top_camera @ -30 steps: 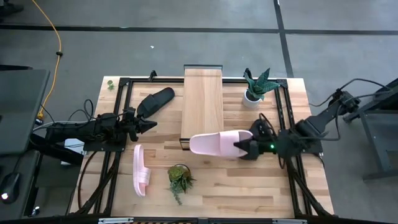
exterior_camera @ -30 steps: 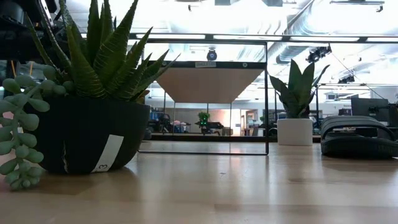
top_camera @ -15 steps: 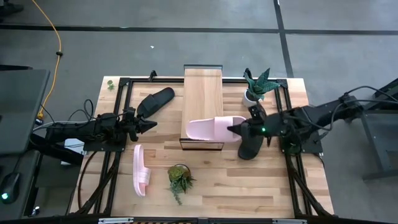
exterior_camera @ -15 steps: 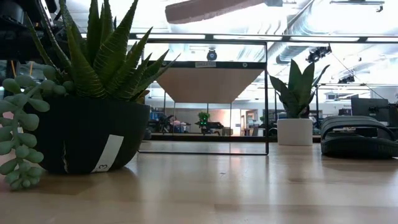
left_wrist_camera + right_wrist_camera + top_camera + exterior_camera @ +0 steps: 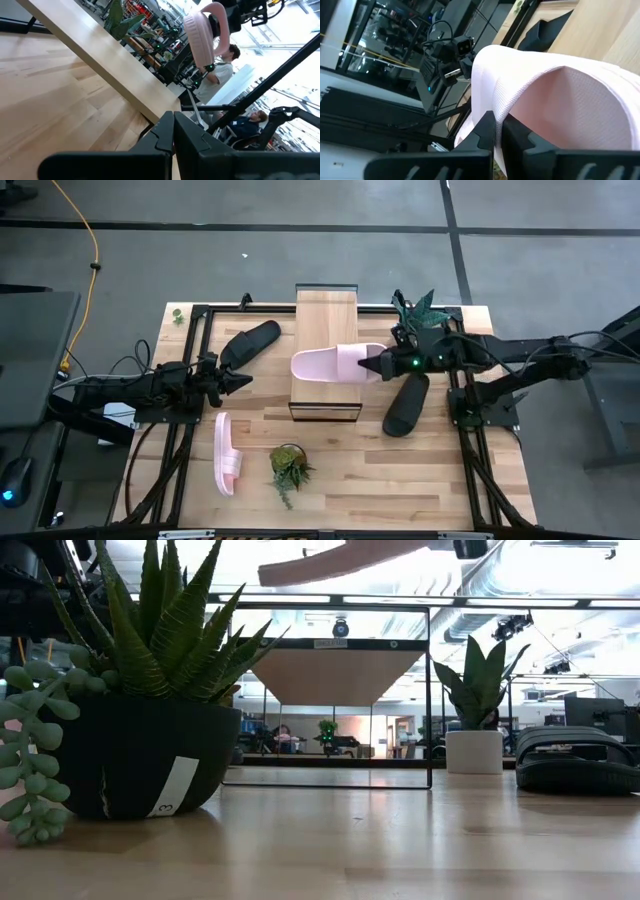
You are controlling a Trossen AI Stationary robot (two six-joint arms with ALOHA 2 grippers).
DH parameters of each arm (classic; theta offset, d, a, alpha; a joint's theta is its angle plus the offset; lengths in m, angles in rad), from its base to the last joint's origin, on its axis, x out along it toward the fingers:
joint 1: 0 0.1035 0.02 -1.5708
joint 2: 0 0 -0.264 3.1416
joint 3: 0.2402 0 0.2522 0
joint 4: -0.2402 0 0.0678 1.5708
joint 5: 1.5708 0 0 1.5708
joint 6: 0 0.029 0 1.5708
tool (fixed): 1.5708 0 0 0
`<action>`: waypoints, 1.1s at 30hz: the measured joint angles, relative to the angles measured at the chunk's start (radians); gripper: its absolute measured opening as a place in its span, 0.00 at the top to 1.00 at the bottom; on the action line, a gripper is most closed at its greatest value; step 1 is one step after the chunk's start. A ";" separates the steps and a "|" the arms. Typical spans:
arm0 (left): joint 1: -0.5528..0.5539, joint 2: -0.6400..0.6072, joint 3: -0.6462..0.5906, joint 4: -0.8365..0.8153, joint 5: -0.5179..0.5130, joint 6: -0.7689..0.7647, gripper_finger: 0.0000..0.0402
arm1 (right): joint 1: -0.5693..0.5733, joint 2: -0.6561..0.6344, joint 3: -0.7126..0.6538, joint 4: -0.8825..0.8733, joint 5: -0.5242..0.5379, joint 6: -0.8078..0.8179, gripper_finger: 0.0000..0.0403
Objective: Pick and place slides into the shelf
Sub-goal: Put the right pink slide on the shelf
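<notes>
Right gripper (image 5: 383,364) carrying pink slide (image 5: 335,364) over shelf (image 5: 325,330).
Fingers clamped on it; next: lower, release. Left gripper (image 5: 240,382) idle above tabletop (image 5: 350,470), fingers closed.

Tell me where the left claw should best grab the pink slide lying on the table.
Likely by its upper long edge. The pink slide rests on its side near the table's front left, so that edge stands up. The left claw, waiting just behind it, could come straight down and pinch the edge across its thickness, clear of the succulent beside it.
</notes>
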 joint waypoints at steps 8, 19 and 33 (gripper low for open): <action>0.000 0.000 0.000 0.000 0.000 0.000 1.00 | -0.149 -0.006 0.000 0.016 -0.187 -0.101 1.00; 0.000 0.000 0.000 0.000 0.000 -0.004 1.00 | -0.340 -0.137 0.000 0.033 -0.388 -0.205 1.00; 0.000 0.000 0.000 0.002 -0.009 -0.033 1.00 | -0.349 -0.360 -0.262 0.218 -0.401 -0.105 1.00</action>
